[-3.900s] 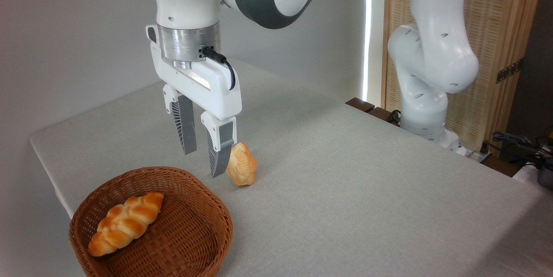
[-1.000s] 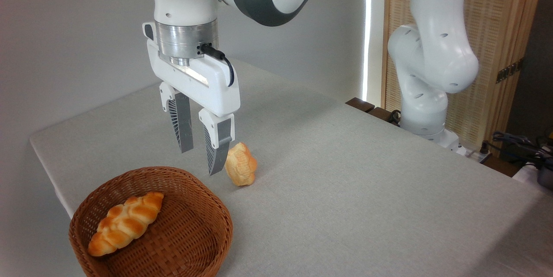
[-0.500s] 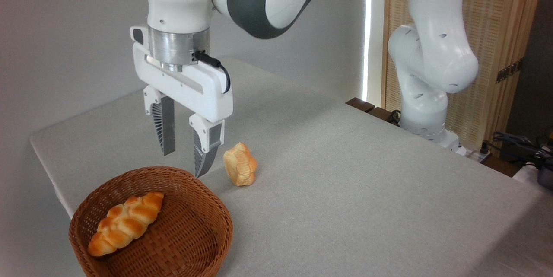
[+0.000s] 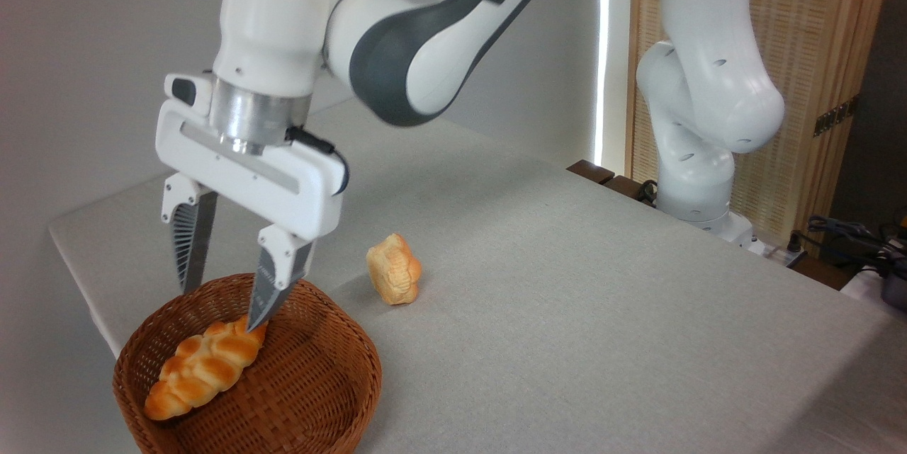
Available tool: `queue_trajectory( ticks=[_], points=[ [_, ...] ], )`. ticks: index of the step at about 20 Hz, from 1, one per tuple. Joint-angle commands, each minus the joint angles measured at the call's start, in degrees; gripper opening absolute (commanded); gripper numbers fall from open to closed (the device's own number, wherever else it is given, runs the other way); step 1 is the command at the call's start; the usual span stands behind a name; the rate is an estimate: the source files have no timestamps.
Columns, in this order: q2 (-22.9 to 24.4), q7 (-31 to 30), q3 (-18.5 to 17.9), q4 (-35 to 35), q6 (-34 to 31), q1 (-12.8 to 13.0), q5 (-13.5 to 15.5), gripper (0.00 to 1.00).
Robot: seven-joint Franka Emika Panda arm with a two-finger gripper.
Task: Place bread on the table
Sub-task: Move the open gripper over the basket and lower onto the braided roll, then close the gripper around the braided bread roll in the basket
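The bread (image 4: 204,365), a long braided golden loaf, lies inside the round wicker basket (image 4: 312,397) at the bottom left of the grey table (image 4: 567,312). My gripper (image 4: 220,309) hangs open just above the basket's far rim. Its right fingertip sits right over the loaf's upper end, and I cannot tell if it touches. Nothing is held between the fingers.
A shorter pale roll (image 4: 393,269) stands on the table to the right of the basket. The arm's white base (image 4: 698,163) rises at the table's far right edge, with a slatted wooden screen (image 4: 815,50) behind it and cables (image 4: 850,234) at the right.
My gripper has swung left and lower, from beside the pale roll to over the basket, and its fingers have stayed open. The loaf and the roll have not moved.
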State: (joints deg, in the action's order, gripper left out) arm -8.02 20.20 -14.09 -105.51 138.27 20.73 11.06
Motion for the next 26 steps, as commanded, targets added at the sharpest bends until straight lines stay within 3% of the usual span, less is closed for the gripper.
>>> queue_trajectory(
  ticks=[1,6,9,18,22,26],
  points=[
    [-4.45,-0.69,2.75,0.21,7.35,0.1,0.54,1.0],
    [-7.26,-0.25,3.89,0.3,8.42,0.1,0.28,1.0],
    [-7.62,-0.16,4.51,0.3,8.77,-0.17,-2.88,1.0],
    [-8.32,-0.07,4.34,0.3,8.77,-0.43,-3.5,1.0],
    [-8.94,-0.16,4.43,0.3,8.77,-0.43,-7.19,1.0],
    [-9.99,-0.07,4.78,0.3,8.77,-0.43,-7.64,1.0]
  ],
)
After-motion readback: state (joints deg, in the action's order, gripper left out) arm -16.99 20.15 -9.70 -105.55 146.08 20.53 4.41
